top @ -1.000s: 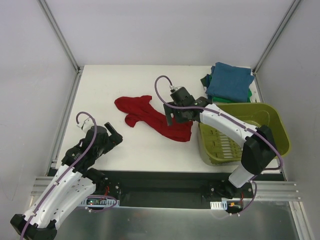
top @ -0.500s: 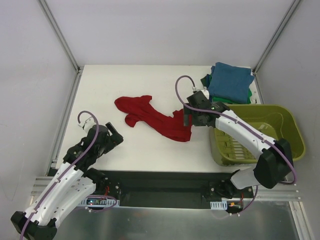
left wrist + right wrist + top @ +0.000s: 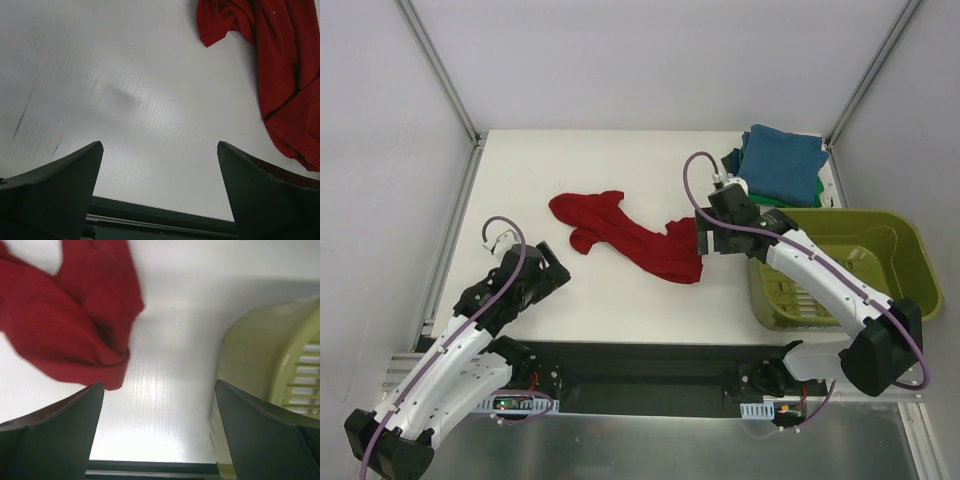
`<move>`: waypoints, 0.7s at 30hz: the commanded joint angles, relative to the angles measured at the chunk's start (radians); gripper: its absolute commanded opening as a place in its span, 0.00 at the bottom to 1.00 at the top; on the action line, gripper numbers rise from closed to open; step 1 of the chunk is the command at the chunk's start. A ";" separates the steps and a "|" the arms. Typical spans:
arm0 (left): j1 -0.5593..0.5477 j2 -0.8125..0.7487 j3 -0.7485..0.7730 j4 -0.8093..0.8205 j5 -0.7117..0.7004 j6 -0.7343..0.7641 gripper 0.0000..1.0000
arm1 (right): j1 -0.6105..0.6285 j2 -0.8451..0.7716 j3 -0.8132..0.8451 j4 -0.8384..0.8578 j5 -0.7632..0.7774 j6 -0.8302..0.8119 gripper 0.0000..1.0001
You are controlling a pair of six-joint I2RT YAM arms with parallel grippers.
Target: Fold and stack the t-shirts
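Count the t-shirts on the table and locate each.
3: red shirt crumpled mid-table; blue shirt folded at the far-right corner; green shirt beneath it. The stack may hide more.

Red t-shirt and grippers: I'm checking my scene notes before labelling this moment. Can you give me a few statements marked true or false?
1. The red t-shirt lies crumpled and unfolded on the table. True.
2. The right gripper is shut on the red t-shirt. False: its jaws stand open with nothing between them, and the shirt lies just beyond its left finger.
3. A blue folded shirt tops the stack at the table's far right corner. True.
4. The red t-shirt is inside the basket. False: it lies on the table, left of the basket.
5. The left gripper is open and empty. True.
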 commanded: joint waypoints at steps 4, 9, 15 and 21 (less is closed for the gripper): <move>0.021 0.189 0.002 0.205 0.072 0.065 0.99 | 0.130 0.078 0.132 0.071 -0.074 -0.104 0.97; 0.132 0.389 0.053 0.297 0.188 0.134 0.96 | 0.131 0.219 0.195 0.043 -0.083 -0.086 0.93; 0.229 0.634 0.156 0.385 0.353 0.177 0.78 | 0.130 0.330 0.197 0.054 -0.034 -0.067 0.92; 0.245 0.774 0.234 0.438 0.403 0.196 0.77 | 0.130 0.348 0.140 0.094 -0.110 -0.057 0.92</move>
